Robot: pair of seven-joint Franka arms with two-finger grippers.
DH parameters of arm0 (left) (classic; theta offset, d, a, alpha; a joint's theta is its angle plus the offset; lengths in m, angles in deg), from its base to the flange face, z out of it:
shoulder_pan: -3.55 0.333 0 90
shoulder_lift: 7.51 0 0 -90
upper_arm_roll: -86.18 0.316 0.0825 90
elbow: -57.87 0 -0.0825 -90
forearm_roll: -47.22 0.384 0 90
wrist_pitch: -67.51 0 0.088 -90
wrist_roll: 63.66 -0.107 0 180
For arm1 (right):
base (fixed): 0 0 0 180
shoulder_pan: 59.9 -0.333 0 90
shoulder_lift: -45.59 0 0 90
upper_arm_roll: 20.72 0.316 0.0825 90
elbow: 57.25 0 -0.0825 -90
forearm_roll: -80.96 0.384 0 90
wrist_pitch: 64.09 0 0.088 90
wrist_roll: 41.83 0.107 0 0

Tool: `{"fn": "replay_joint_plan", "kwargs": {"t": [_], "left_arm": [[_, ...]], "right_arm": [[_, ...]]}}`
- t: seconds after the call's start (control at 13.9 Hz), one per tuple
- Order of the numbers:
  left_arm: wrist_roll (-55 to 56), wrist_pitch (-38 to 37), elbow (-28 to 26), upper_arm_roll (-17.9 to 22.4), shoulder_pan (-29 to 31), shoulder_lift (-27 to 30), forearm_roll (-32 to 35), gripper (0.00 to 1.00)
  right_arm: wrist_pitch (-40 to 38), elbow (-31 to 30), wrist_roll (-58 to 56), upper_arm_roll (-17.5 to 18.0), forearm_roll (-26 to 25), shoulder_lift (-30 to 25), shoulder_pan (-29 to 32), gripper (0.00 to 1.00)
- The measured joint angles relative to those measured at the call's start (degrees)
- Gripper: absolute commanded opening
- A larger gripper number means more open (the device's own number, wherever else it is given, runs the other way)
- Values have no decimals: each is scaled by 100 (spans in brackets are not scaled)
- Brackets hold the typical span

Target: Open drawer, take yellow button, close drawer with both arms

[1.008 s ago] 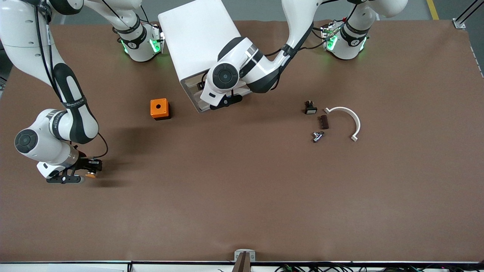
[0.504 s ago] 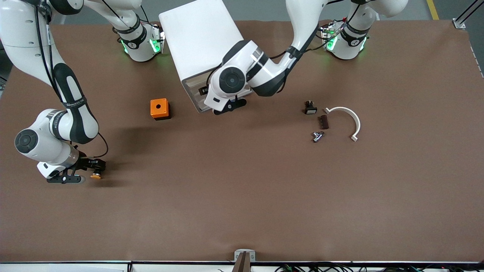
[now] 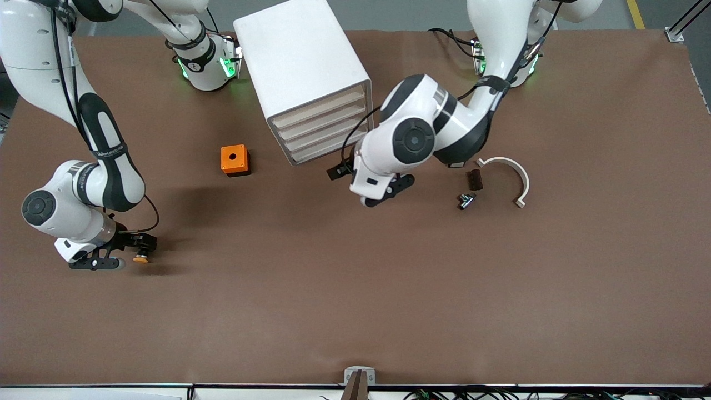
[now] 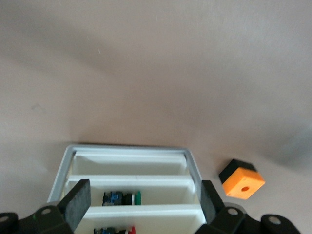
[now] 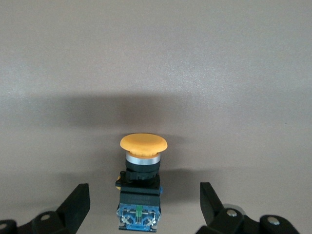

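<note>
button point(image 5: 143, 187) lay on the bench point(image 3: 355, 289) between our released right hand's point(image 3: 133, 250) fingers; our left hand point(image 3: 369, 186), also released, hung near the shut drawer point(image 3: 319, 105).

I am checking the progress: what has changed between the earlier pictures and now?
The left tool drew back from the cabinet, whose drawer now looks shut. The right tool let go of the button. The orange cube stayed.

Orange cube with hole point(image 3: 234, 160), beside the cabinet point(image 3: 300, 66). White curved bracket point(image 3: 508, 176), dark brown block point(image 3: 475, 179), small metal part point(image 3: 466, 200), grouped toward the left arm's end.
</note>
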Motion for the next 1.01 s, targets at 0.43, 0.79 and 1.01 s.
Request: {"fn": "replay_joint_plan", "kwargs": {"t": [0.43,0.79,1.01], "left_arm": [[0,-291,11,2,504,356,255,99],[-1026,-1075,36,12,1286,1028,649,99],[-2286,-2080,38,17,1871,1551,1052,99]], "right_arm": [[-84,15,16,39,2,-2,-2,100],[-850,241,153,101,3,-339,-96,100],[-1976,606,235,105,3,-818,-156,100]]}}
